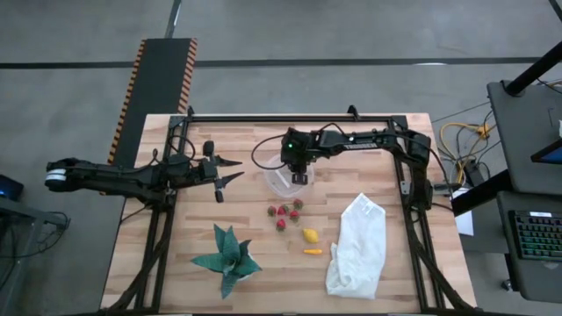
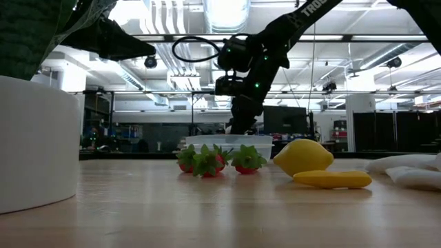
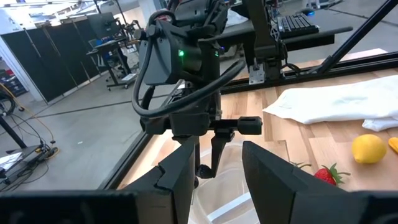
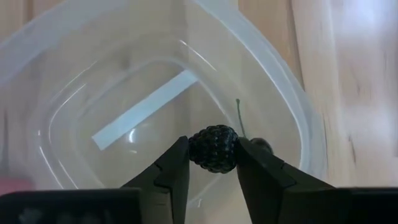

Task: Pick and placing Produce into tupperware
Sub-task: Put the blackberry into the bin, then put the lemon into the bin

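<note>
Light wooden table (image 1: 219, 189) inside a dark frame, grey floor around it, workshop room with ceiling lights and desks behind in the low view. Right gripper (image 4: 213, 163) is over the clear tupperware (image 4: 283, 102) near the table's far middle, fingers pointing down into it, clamped on a dark bumpy ball (image 4: 213, 148) between the fingertips; ball sits over the tub's inside, white strip mark (image 4: 146, 109) on the tub floor beside it. A second dark bit shows just behind one fingertip, too hidden to tell what. In the high view the tub (image 1: 279, 183) is just under that gripper (image 1: 299, 174). Left gripper (image 1: 230, 170) hovers off the table to the left of the tub, fingers spread apart, nothing between them. Rest of the produce lies on the wood nearer the front: strawberries (image 1: 285, 213) in a small cluster, yellow lemon (image 1: 310, 235) near them, small orange piece (image 1: 313, 251) just beside the lemon. Low view shows the strawberries (image 2: 210, 162), lemon (image 2: 303, 156) and orange piece (image 2: 331, 180) in front of the tub. White cloth bag (image 1: 357, 246) lies to the right of the fruit, green spiky plant (image 1: 226, 257) at the front left.
</note>
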Robot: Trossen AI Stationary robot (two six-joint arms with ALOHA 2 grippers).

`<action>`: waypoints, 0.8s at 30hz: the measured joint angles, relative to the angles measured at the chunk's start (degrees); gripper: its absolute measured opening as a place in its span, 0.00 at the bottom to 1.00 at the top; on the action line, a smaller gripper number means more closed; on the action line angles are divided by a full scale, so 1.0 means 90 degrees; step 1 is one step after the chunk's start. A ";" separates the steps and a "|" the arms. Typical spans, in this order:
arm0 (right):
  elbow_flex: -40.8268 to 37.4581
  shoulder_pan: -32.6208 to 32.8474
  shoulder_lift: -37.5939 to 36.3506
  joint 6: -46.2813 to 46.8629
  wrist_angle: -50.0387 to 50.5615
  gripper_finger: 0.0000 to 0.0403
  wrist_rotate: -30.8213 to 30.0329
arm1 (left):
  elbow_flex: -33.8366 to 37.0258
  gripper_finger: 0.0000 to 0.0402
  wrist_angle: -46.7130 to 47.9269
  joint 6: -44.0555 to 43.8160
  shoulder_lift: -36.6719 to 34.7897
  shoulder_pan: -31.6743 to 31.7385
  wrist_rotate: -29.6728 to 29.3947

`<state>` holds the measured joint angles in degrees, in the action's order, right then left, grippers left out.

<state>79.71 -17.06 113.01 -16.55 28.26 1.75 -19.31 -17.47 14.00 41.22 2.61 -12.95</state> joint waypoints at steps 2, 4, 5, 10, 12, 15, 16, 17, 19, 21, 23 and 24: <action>0.0027 0.0002 0.0015 -0.0006 -0.0011 0.28 0.0005 | 0.0000 0.30 0.0000 0.0000 0.0001 0.0000 0.0000; 0.0042 0.0000 0.0034 -0.0004 -0.0023 0.28 0.0023 | 0.0000 0.30 0.0000 0.0000 0.0001 0.0000 0.0002; 0.0042 0.0000 0.0039 -0.0008 -0.0018 0.28 0.0028 | 0.0000 0.30 0.0000 -0.0001 0.0000 0.0000 0.0002; 0.0042 0.0002 0.0044 0.0051 -0.0023 0.30 0.0046 | 0.0000 0.30 0.0001 0.0000 -0.0001 0.0000 0.0002; 0.0042 0.0002 0.0044 0.0055 -0.0023 0.32 0.0046 | 0.0000 0.30 0.0000 0.0000 0.0001 0.0000 0.0002; 0.0042 0.0002 0.0044 0.0061 -0.0025 0.35 0.0045 | 0.0000 0.30 0.0000 -0.0001 0.0001 -0.0001 0.0002; 0.0042 0.0002 0.0044 0.0066 -0.0025 0.36 0.0045 | 0.0000 0.30 0.0000 0.0000 0.0001 0.0000 0.0002; 0.0042 0.0002 0.0044 0.0073 -0.0025 0.36 0.0045 | 0.0000 0.30 0.0000 -0.0001 -0.0001 0.0000 0.0002; 0.0042 0.0002 0.0044 0.0096 -0.0027 0.38 0.0043 | 0.0000 0.30 0.0000 -0.0002 -0.0001 0.0000 0.0002; 0.0042 0.0002 0.0044 0.0120 -0.0028 0.39 0.0042 | 0.0000 0.30 0.0000 -0.0002 -0.0001 0.0000 0.0002; 0.0040 0.0002 0.0044 0.0121 -0.0028 0.40 0.0041 | 0.0000 0.30 0.0000 -0.0002 0.0000 0.0000 0.0002; 0.0040 0.0002 0.0044 0.0122 -0.0028 0.40 0.0040 | 0.0000 0.30 0.0000 -0.0002 -0.0001 -0.0002 0.0002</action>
<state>80.07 -17.04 113.40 -15.45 28.01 2.11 -19.31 -17.47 13.98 41.21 2.59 -12.93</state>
